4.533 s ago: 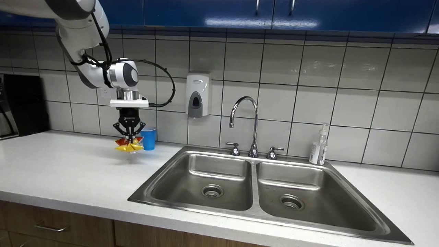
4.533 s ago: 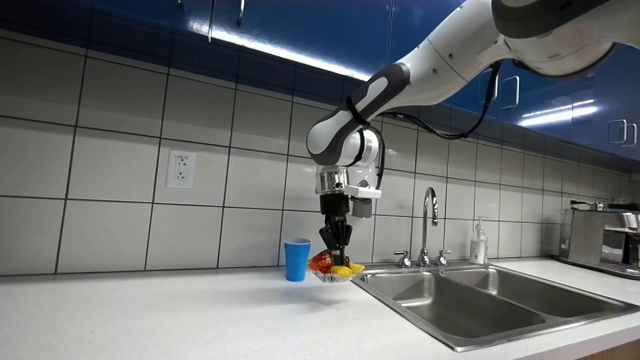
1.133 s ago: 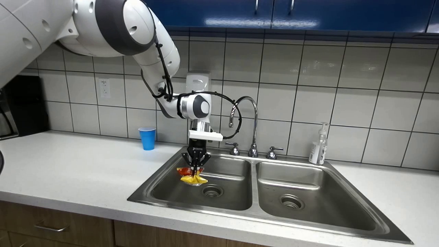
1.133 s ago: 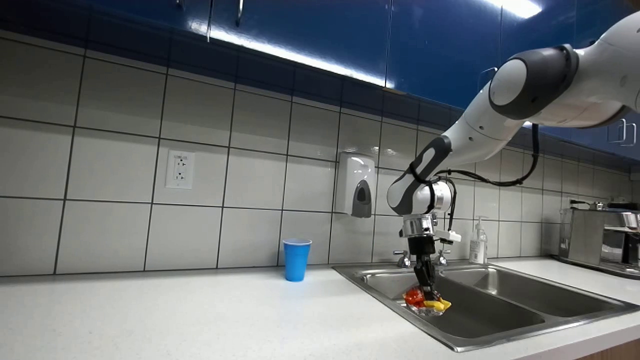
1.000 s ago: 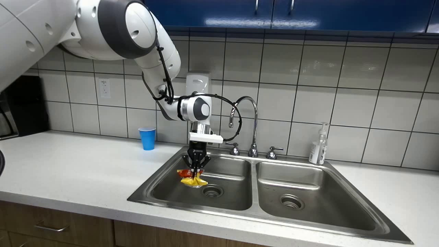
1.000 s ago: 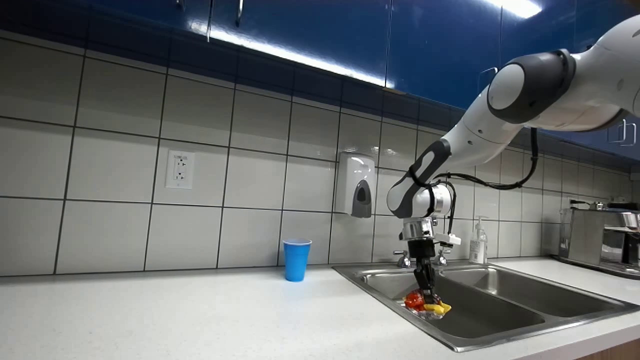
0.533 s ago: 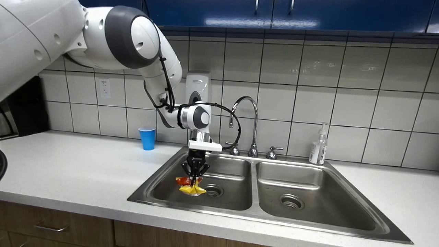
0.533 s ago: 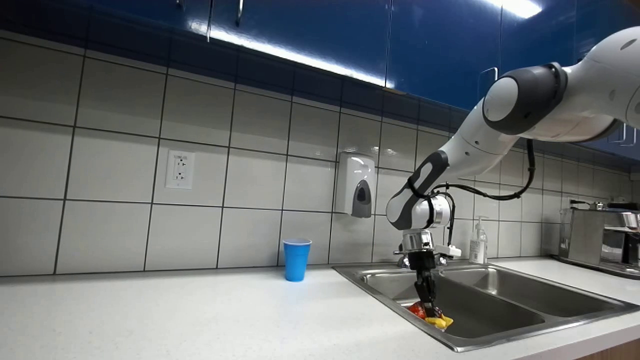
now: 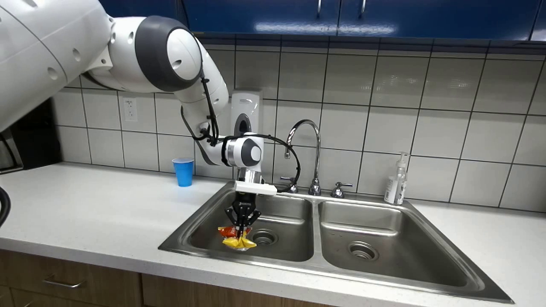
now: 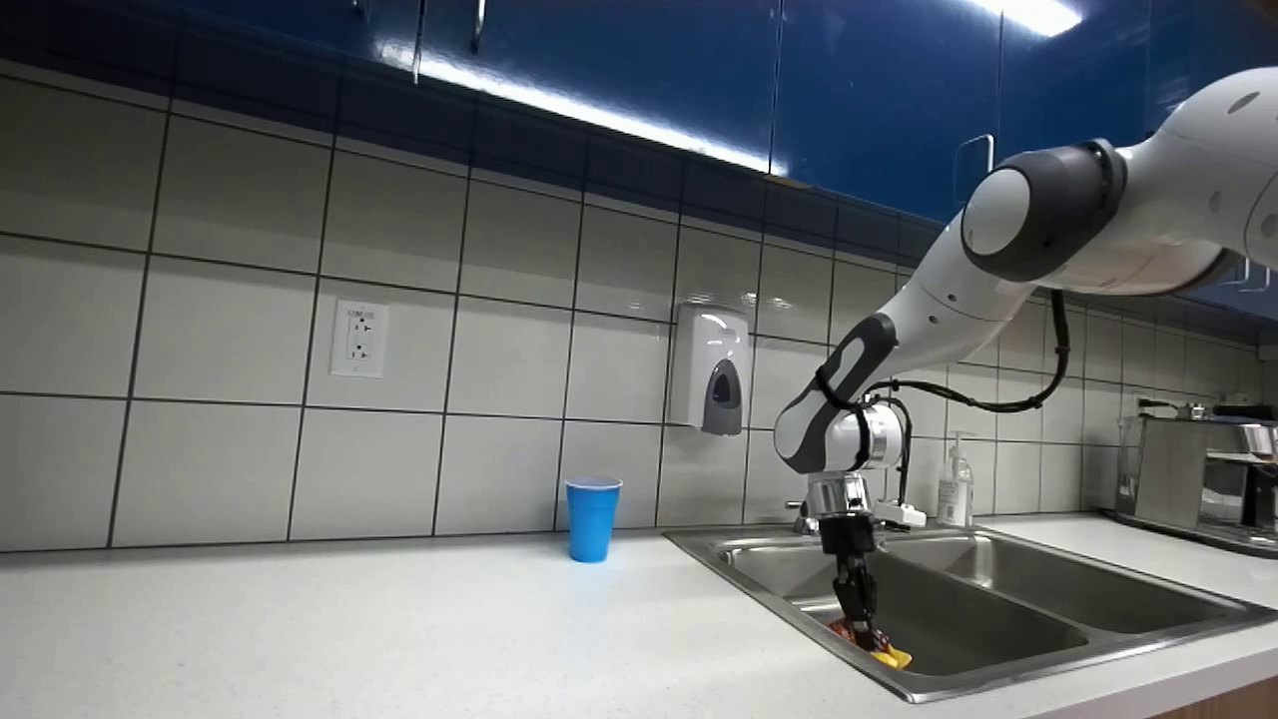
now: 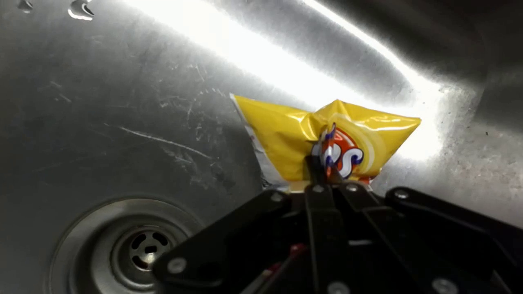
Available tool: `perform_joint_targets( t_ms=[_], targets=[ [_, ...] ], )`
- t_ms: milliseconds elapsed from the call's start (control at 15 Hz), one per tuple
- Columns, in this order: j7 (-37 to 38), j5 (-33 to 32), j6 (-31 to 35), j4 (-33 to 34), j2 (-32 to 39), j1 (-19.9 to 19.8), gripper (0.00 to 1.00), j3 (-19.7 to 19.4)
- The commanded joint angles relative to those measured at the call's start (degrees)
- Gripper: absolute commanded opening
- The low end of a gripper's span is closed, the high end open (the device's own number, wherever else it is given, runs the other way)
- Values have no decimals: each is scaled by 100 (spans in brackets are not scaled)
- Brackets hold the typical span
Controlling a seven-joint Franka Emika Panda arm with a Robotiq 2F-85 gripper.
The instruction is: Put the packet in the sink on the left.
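The crinkled red and yellow packet (image 9: 239, 243) is inside the left basin (image 9: 290, 247) of the double sink, left of its drain (image 9: 264, 237). My gripper (image 9: 241, 230) points down and is shut on the middle of the packet. In an exterior view the near sink rim partly hides the packet (image 10: 892, 658), with the gripper (image 10: 863, 639) above it. In the wrist view the yellow side of the packet (image 11: 273, 139) is pinched between the fingers (image 11: 327, 175), low over the basin floor (image 11: 122, 102). I cannot tell whether it touches the floor.
A blue cup (image 9: 184, 172) stands on the counter (image 9: 98, 209) left of the sink. The faucet (image 9: 315, 170) rises behind the basins. The right basin (image 9: 409, 251) lies beyond the divider. A soap bottle (image 9: 396, 183) stands at the back right. A dispenser (image 10: 710, 369) hangs on the wall.
My gripper has carried the packet from above the counter beside the blue cup to the left basin. Over the last second it has moved down into the basin, still shut on the packet.
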Motion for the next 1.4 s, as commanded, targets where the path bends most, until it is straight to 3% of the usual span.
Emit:
perform_joint_targets(
  t_ms=[0, 533, 667, 1200, 1333],
  targets=[
    [-184, 6, 170, -65, 57, -120, 0, 75],
    [-242, -4, 345, -211, 118, -119, 0, 92],
    [-251, -19, 320, -213, 101, -105, 28, 81],
    [-408, 88, 205, -238, -193, -147, 89, 176],
    [-441, 125, 185, -247, -332, -158, 99, 199]
  ],
)
